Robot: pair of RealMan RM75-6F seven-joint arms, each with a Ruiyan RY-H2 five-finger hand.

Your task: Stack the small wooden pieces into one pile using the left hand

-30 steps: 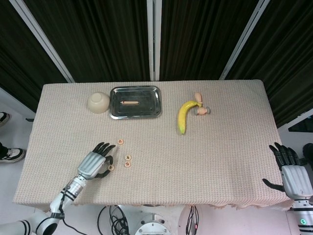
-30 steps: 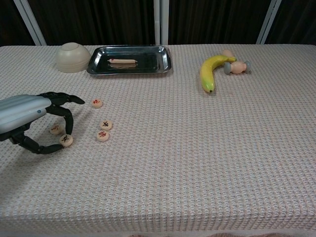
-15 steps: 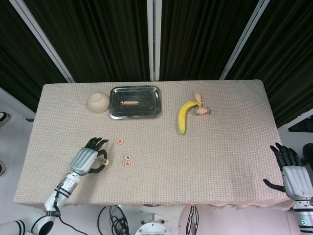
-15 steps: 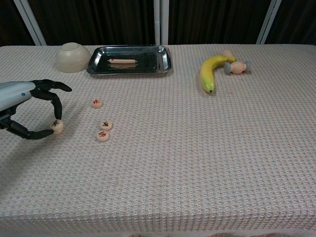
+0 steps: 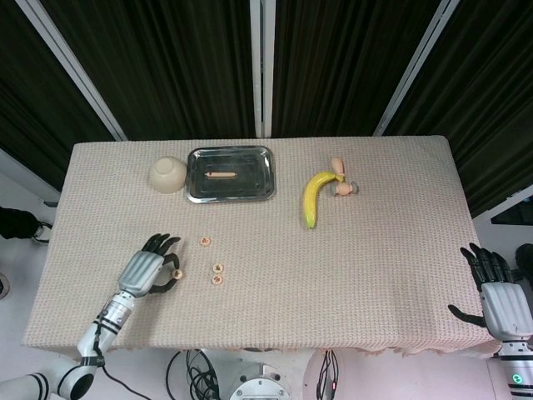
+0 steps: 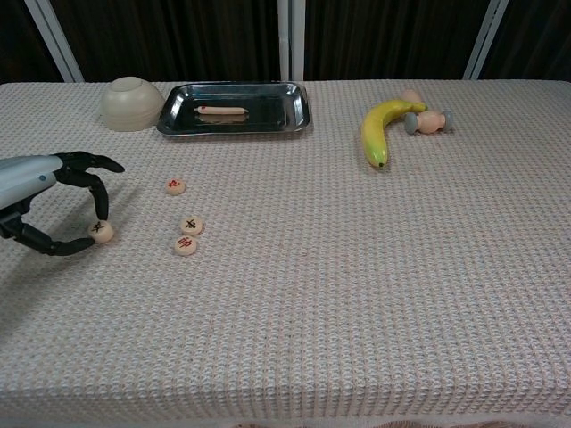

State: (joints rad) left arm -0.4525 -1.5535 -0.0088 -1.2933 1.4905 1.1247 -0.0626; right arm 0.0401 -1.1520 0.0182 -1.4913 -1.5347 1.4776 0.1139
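Observation:
My left hand hovers low over the cloth at the table's near left. It pinches a small round wooden piece between thumb and a fingertip, right at the cloth. Whether another piece lies under it I cannot tell. Three more wooden pieces lie loose to its right: one farther back and two close together. My right hand rests open off the table's right edge, seen only in the head view.
A cream bowl lies upside down at the back left beside a metal tray holding a small sausage-like item. A banana and a wooden toy lie at the back right.
My left hand has carried the pinched piece leftward and a little farther back, away from the two close pieces. The second piece seen beside the hand earlier no longer shows separately. The right hand has not moved.

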